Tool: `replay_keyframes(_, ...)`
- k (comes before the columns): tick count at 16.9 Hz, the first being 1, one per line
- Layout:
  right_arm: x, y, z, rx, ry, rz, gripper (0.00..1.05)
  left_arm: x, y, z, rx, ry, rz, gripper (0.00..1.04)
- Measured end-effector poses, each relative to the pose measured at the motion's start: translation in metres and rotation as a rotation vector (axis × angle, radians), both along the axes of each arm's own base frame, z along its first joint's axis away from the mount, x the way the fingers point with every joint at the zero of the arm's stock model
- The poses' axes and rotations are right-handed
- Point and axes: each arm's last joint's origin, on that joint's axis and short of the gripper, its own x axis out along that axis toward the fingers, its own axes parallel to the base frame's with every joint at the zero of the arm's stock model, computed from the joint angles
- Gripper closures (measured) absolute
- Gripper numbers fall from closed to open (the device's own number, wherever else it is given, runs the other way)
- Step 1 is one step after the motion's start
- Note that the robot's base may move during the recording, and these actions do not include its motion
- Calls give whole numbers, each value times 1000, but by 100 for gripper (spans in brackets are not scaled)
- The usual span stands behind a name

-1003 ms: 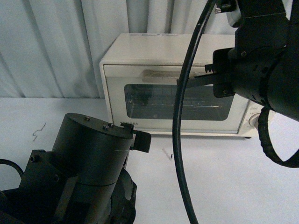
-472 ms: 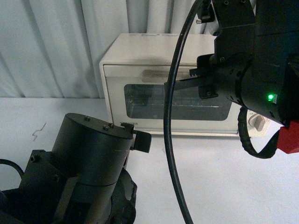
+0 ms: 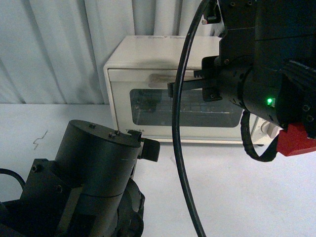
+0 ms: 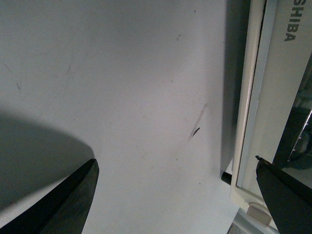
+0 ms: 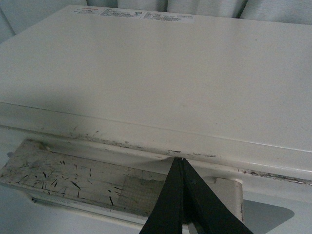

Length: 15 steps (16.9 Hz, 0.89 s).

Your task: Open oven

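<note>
The cream-white oven (image 3: pixel 148 52) stands at the back of the white table, door closed, with its glass window (image 3: pixel 148 106) and beige bar handle (image 3: pixel 160 79) facing me. My right gripper (image 3: pixel 171 89) is shut and empty, its tips at the handle's right part, just under the oven's top edge. In the right wrist view the shut gripper (image 5: pixel 178 161) pokes into the gap behind the scratched handle (image 5: pixel 68 178), below the oven top (image 5: pixel 156 73). My left gripper (image 4: pixel 175 168) is open over the table, beside the oven's lower front corner (image 4: pixel 253 122).
The left arm's dark body (image 3: pixel 89 182) fills the lower left of the front view. A black cable (image 3: pixel 177 123) hangs in front of the oven. A white curtain (image 3: pixel 54 49) hangs behind. A small wire scrap (image 3: pixel 40 138) lies on the table (image 3: pixel 222 187) at left.
My right arm has moved left and toward the oven, bringing the shut gripper tips along the handle. The left arm has not moved.
</note>
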Motion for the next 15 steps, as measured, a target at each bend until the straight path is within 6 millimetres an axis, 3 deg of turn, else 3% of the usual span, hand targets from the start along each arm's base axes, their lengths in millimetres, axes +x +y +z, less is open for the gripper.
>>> replay_keyframes(3, -6, 7, -7, 39, -2, -14, 103, 0, 0, 0, 0, 0, 0, 7)
replay_keyframes(5, -21, 12, -12, 50, -3, -21, 103, 0, 0, 0, 0, 0, 0, 7)
replay_keyframes(9, -87, 16, -29, -13, 102, 61, 103, 0, -1, 0, 0, 1, -3, 7)
replay_keyframes(11, -117, -13, -30, -103, 122, -48, 103, -2, 0, -1, 4, 8, -9, 7)
replay_keyframes(13, -138, -60, -1, -116, 42, -327, 103, -2, 0, -1, 5, 8, -8, 7)
replay_keyframes(14, -154, -86, 3, -120, 51, -493, 102, -2, 0, -1, 5, 7, -6, 7)
replay_keyframes(15, -171, -105, -5, -105, 102, -584, 94, -2, 0, -1, 6, 7, -6, 7)
